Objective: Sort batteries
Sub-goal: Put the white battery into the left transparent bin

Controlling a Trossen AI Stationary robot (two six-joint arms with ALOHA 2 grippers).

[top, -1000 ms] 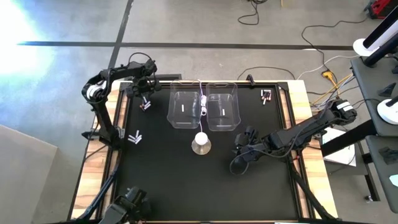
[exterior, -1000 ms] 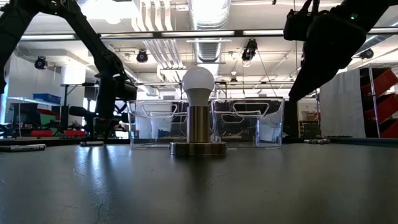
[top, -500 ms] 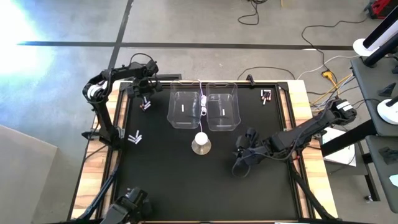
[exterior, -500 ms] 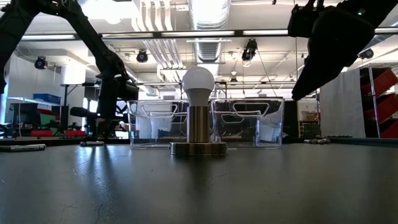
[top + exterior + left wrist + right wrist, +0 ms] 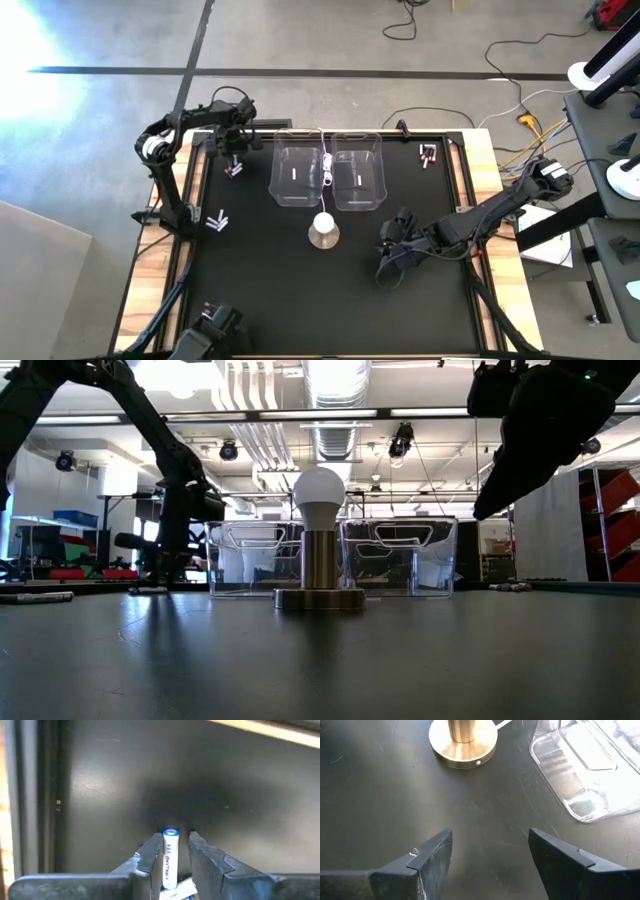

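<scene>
My left gripper (image 5: 233, 150) is at the far left of the black mat, pointing down over a small cluster of batteries (image 5: 233, 168). In the left wrist view its fingers (image 5: 150, 855) stand close on either side of a white battery with a blue end (image 5: 170, 855). A second battery (image 5: 176, 893) lies under it. My right gripper (image 5: 390, 262) hangs open and empty above the mat, near right of the lamp (image 5: 322, 232). It also shows in the right wrist view (image 5: 490, 845). More batteries lie at the left (image 5: 216, 221) and at the far right (image 5: 428, 153). My left gripper comes from above, pointing down, with the white battery (image 5: 170, 865) lying along the narrow gap between its fingers. A dark slit shows between the battery and one finger (image 5: 200, 860). I cannot tell whether the other finger touches it.
Two clear plastic bins (image 5: 297, 175) (image 5: 358, 178) stand side by side at the far middle, each with a pale item inside. A white-bulbed lamp on a round brass base (image 5: 319, 598) stands in front of them, its white cable running between the bins. Open mat lies toward the near edge.
My right gripper has drifted a little toward the table's right edge, staying open and off the mat.
</scene>
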